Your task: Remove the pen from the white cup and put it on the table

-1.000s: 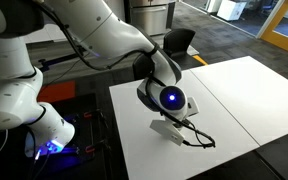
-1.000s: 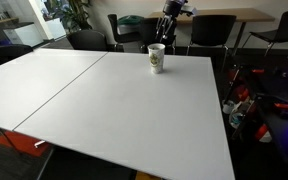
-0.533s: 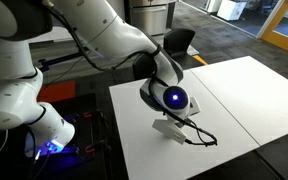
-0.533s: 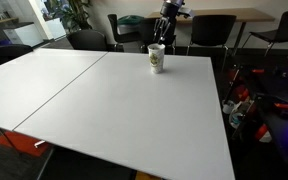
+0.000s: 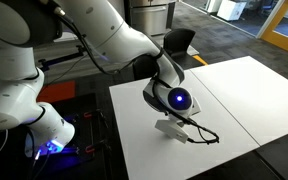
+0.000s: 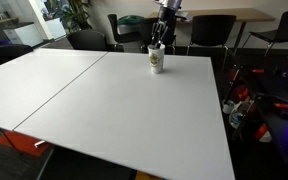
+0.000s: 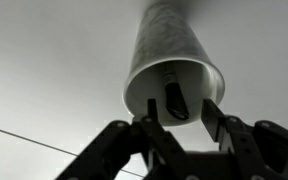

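Wrist view: the tool [image 7: 181,108] stands open around the thin dark pen [image 7: 173,88] inside the tapered white cup [image 7: 164,45].

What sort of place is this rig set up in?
Likely an office or meeting space: a big white table ringed by dark office chairs, a wood-topped desk behind them, and a potted plant in the corner.
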### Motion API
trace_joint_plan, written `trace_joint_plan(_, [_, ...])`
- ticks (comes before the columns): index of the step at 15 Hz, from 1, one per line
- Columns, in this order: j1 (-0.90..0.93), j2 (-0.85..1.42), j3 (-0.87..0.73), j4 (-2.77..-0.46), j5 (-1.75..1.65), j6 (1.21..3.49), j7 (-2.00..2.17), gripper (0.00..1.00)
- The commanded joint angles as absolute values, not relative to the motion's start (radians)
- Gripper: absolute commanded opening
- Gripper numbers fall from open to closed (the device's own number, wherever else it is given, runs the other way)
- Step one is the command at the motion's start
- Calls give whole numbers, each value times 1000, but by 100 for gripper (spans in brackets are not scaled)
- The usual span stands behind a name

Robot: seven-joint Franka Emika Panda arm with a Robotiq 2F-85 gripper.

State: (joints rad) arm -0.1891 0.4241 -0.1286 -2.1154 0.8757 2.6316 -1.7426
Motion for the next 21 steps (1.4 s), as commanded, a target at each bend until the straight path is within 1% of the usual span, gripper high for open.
trace_joint_plan(1, [-243,444,-78,-2082,835,2608,-1726,50])
trace_joint_plan(6, [-276,458,-45,-2073,816,2607,-1725,46])
trace_joint_plan(9, [-288,467,-35,-2065,813,2604,-1724,48])
trace_joint_plan(19, [-306,504,-12,-2033,806,2590,-1725,48])
trace_joint_plan(20, [-307,506,-11,-2031,806,2589,-1727,46])
trace_joint_plan(21, [-308,507,-10,-2030,806,2586,-1727,36])
